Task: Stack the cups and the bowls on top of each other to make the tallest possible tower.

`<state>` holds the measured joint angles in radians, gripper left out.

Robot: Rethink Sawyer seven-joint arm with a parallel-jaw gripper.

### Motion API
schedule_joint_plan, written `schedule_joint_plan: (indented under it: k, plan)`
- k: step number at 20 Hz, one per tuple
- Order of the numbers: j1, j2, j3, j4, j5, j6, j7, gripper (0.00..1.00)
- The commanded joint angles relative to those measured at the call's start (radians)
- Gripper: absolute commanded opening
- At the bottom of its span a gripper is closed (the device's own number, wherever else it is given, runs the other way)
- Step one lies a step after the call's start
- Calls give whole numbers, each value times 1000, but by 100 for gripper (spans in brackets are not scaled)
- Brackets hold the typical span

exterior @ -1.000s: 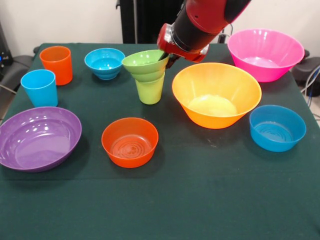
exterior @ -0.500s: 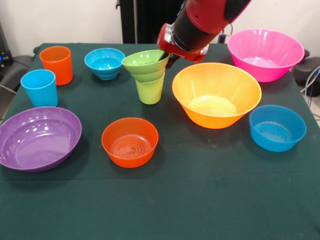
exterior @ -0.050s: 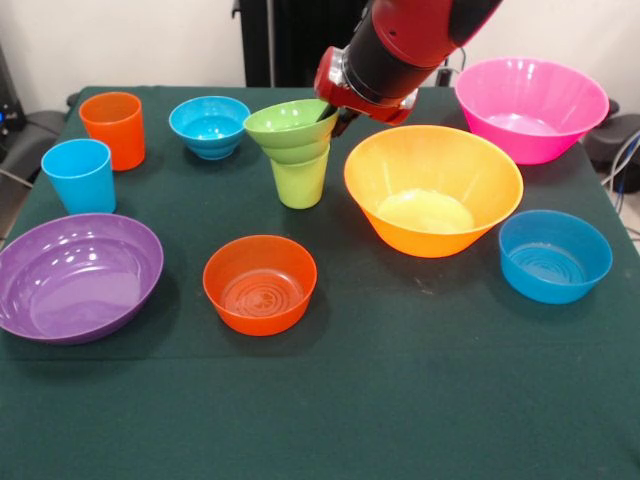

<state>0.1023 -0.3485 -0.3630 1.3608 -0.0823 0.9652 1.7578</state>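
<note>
The tower is a lime green cup (exterior @ -0.050s: 299, 182) standing at the table's middle back with a small green bowl (exterior @ -0.050s: 285, 127) seated in its mouth. My gripper (exterior @ -0.050s: 331, 116) comes down from above onto the bowl's right rim, one finger inside and one outside, shut on it. To the left stand an orange cup (exterior @ -0.050s: 113, 130) and a light blue cup (exterior @ -0.050s: 79, 177), both upright. Loose bowls lie around: small blue (exterior @ -0.050s: 209, 126), purple (exterior @ -0.050s: 78, 277), medium orange (exterior @ -0.050s: 260, 285), yellow-orange (exterior @ -0.050s: 433, 190), pink (exterior @ -0.050s: 530, 107) and medium blue (exterior @ -0.050s: 554, 257).
The dark green tablecloth (exterior @ -0.050s: 330, 400) has open room along the near edge. The yellow-orange bowl sits close to the right of the tower, under the red arm (exterior @ -0.050s: 400, 45). Cables hang off the table's right side.
</note>
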Motion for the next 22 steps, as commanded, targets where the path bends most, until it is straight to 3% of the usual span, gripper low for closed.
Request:
schedule_joint_plan:
  k: [1, 22]
  plan:
    - [15, 48, 71, 21, -21, 64, 111, 0]
    - [3, 46, 84, 25, -16, 82, 93, 0]
